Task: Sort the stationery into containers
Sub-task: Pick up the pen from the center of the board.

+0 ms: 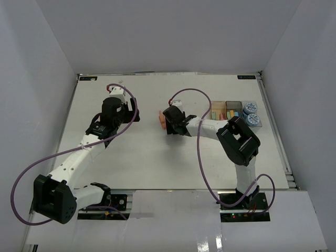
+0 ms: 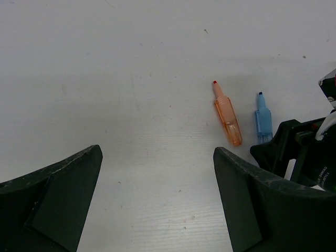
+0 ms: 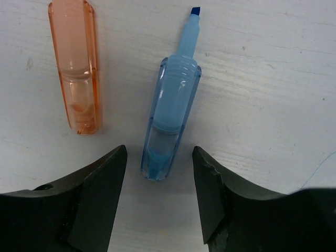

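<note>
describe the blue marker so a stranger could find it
On the white table, find the right arm's fingers near the middle. Two short markers lie side by side there. Yours is the blue marker with a bare chisel tip, its end between the fingers; the orange marker lies outside them.

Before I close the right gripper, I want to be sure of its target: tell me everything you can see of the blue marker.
The blue marker is a short stick of translucent light-blue plastic with a ribbed collar, uncapped, its dark blue chisel tip pointing away from the right gripper. It lies flat on the white table, beside the orange marker but apart from it. Its rear end sits between the open jaws, touching neither.
</note>
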